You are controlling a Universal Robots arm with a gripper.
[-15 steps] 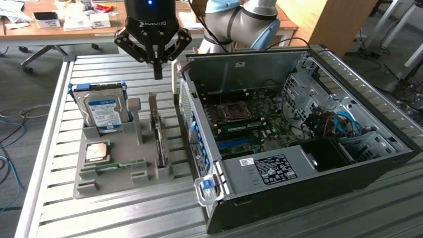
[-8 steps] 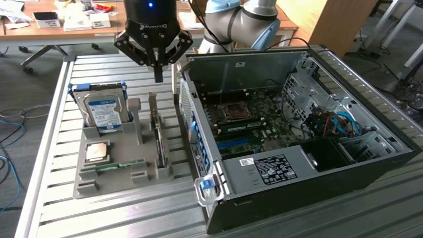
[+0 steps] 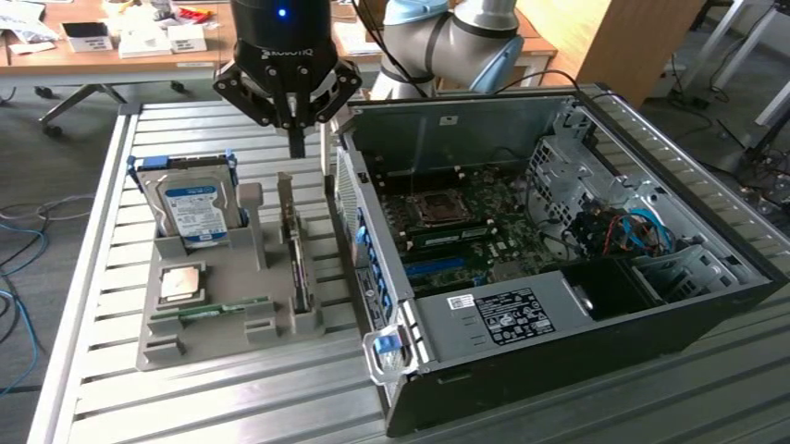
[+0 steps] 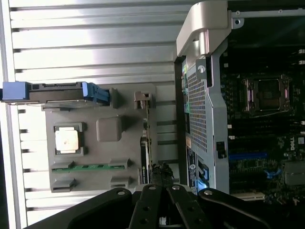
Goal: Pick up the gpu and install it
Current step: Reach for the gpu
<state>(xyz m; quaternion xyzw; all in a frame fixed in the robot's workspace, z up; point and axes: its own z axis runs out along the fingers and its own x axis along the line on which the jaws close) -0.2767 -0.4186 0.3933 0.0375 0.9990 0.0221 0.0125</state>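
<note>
The gpu (image 3: 294, 242) stands on edge in a slot of the grey holder tray (image 3: 216, 326), its dark face and silver bracket end toward the back. In the wrist view the gpu (image 4: 146, 138) appears edge-on as a thin strip. My gripper (image 3: 296, 146) hangs above the card's far end, a short way over it and not touching. Its fingers are shut together with nothing between them. The same gripper (image 4: 162, 180) appears in the wrist view with its fingertips meeting near the bottom of the picture.
The tray also holds an upright hard drive (image 3: 194, 203) with blue rails, a CPU (image 3: 181, 282) and a green RAM stick (image 3: 222, 310). An open computer case (image 3: 556, 277) with its motherboard (image 3: 463, 231) exposed lies just to the exterior view's right of the tray, on a slatted metal table (image 3: 222, 407).
</note>
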